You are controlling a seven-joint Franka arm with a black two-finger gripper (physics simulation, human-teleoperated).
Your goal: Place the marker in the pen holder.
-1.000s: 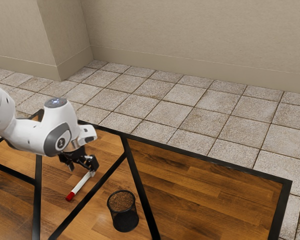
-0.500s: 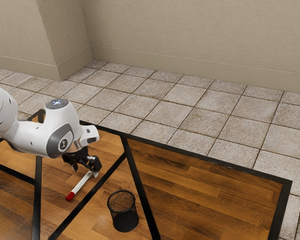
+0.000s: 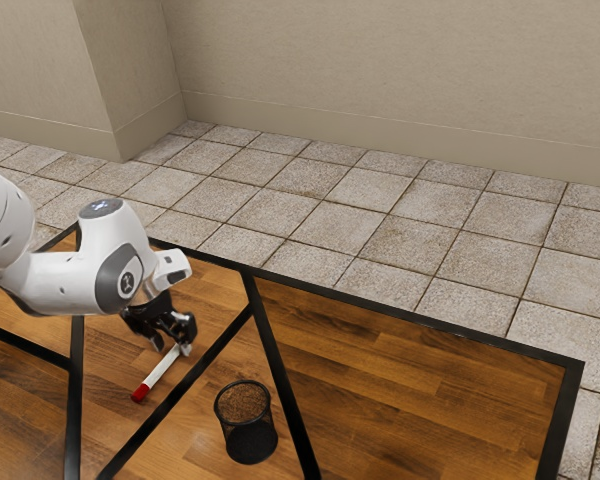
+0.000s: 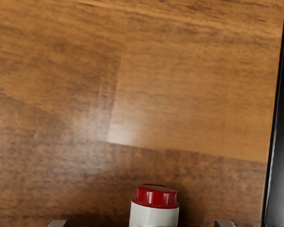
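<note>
- Jaws parted: on my gripper (image 3: 173, 347), the two black jaws stood apart, one to each side of the marker (image 3: 162, 371), with a gap between each jaw and the barrel. Nothing was clamped.
- Marker, position: it lay on the table (image 3: 410, 390), outside the pen holder (image 3: 251, 441). Its white end reached in under my gripper; its red end pointed away, toward the exterior view's lower left.
- Marker, wrist view: a stepped red end and a length of white barrel were visible, centered between the jaws and touching neither.
- Gripper attitude: I was low over the table, directed downward, at the marker's end farther from the red part in the exterior view.
- Pen holder: a black, round, open-topped mesh cup, it stood upright on the table, toward the exterior view's right from the marker and well apart from it. Wood grain was visible through its mesh.
- Table: the top was brown wood with a black border and black strips across it. One diagonal strip (image 3: 185, 385) ran between the marker and the pen holder; a second strip (image 3: 282, 385) passed just beside the pen holder on its other side.
- Arm (image 3: 65, 283): white with gray joint covers, it entered from the exterior view's left.
- Surroundings: a floor (image 3: 380, 225) of square, light tiles extended behind the table to a plain beige wall (image 3: 380, 80).
</note>
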